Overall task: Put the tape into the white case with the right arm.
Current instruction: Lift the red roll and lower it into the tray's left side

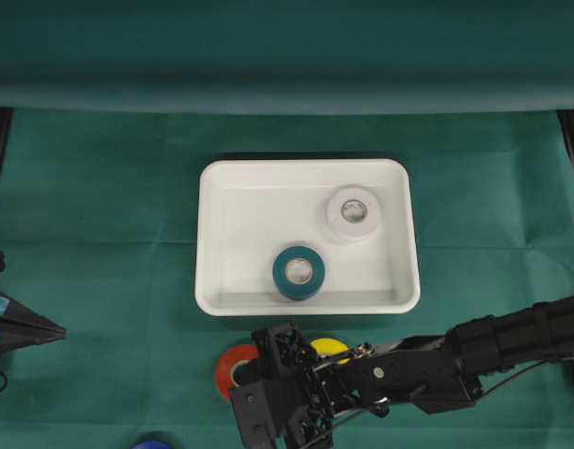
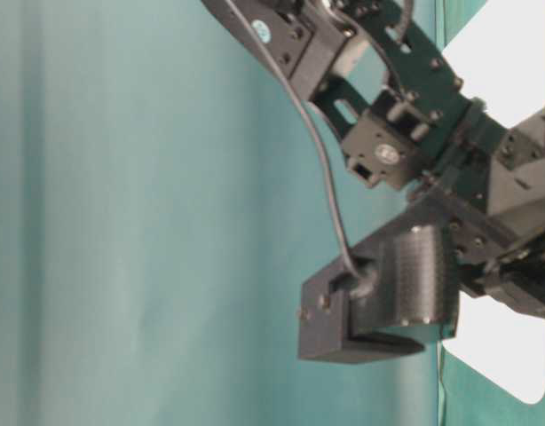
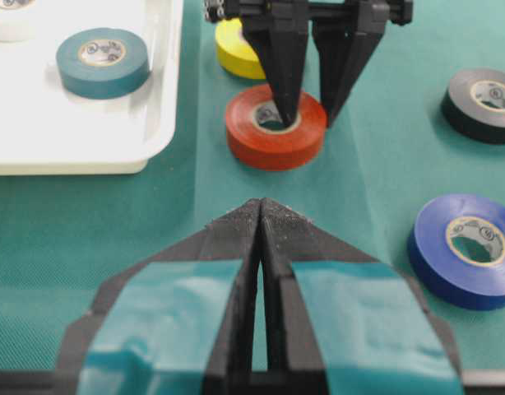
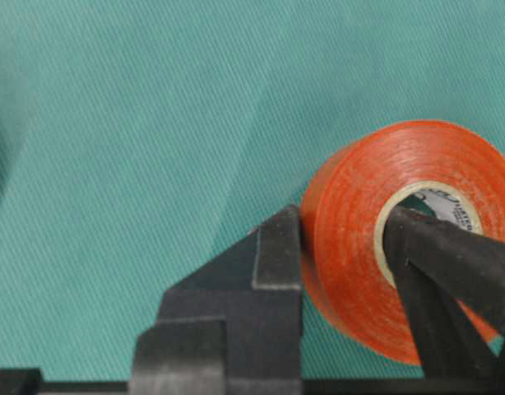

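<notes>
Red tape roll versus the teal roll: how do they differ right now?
The red tape roll lies on the green cloth outside the white case; the teal roll already lies inside it. The right pincer pinches the red roll's wall, one finger in its core; the teal roll sits free. Both lie flat.

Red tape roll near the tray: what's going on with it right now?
The right gripper has closed on the red tape roll, one finger inside the core and the other against the outer wall. The roll sits on the green cloth, just outside the white case. A teal roll and a white roll already lie in the case. Yellow, black and blue rolls wait on the cloth. The left gripper is shut and holds nothing.
</notes>
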